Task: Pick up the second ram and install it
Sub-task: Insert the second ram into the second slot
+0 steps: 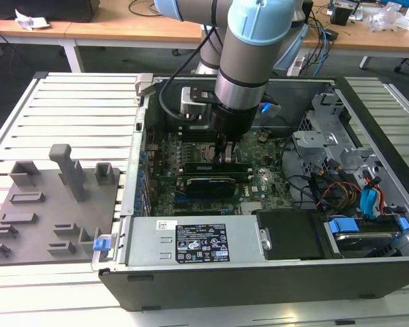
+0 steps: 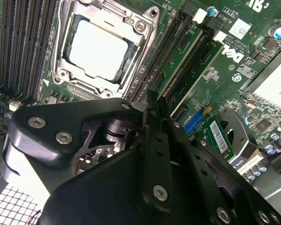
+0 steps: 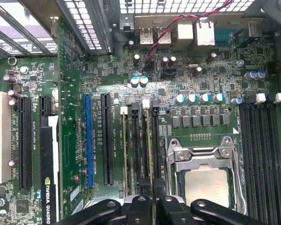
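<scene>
The second ram (image 3: 152,154) is a thin green stick standing on edge in a black motherboard slot beside the processor socket; it also shows in the second wrist view (image 2: 183,55). My gripper (image 3: 152,206) reaches down into the open computer case (image 1: 259,279), and its black fingers (image 3: 139,208) are shut on the stick's edge. In the exterior view the gripper (image 1: 225,155) is low over the motherboard's middle. Another green stick (image 3: 126,154) sits in a slot close alongside (image 2: 205,65).
The processor socket (image 3: 206,183) lies next to the slots. A black graphics card (image 1: 208,184), the power supply (image 1: 191,242) and drive cables (image 1: 341,191) crowd the case. A grey tray (image 1: 51,204) with upright blocks lies on the exterior view's left.
</scene>
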Available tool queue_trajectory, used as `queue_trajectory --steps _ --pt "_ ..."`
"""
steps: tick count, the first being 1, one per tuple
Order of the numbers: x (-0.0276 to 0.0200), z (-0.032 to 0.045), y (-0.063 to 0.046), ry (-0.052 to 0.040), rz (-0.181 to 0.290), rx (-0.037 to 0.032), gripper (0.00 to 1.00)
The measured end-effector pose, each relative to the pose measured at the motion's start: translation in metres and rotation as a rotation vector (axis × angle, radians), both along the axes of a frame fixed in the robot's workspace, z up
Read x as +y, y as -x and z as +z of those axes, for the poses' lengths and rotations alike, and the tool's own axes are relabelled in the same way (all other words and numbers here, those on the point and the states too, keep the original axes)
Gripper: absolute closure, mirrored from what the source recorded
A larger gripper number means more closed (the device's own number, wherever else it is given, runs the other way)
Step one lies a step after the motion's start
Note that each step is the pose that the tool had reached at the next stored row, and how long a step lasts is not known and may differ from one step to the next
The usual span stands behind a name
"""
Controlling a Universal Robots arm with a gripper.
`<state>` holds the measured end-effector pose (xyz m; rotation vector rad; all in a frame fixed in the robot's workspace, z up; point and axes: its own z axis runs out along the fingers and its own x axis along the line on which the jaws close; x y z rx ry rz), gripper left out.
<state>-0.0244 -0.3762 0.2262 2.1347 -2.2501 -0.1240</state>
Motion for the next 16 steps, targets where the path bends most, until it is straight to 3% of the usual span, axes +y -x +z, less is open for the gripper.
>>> queue_trajectory --steps 6,10,13,16 --pt "-0.0001 0.0020 0.0000 -0.0005 -0.003 0.0000 0.87" --pt "-0.0036 0.0019 0.0000 -0.0018 -0.003 0.0001 0.87" --pt "-0.0037 0.0017 -0.0001 -0.0066 -0.003 0.0001 0.87" --pt "-0.0036 0.0013 -0.0001 -0.0182 -0.003 0.0000 0.87"
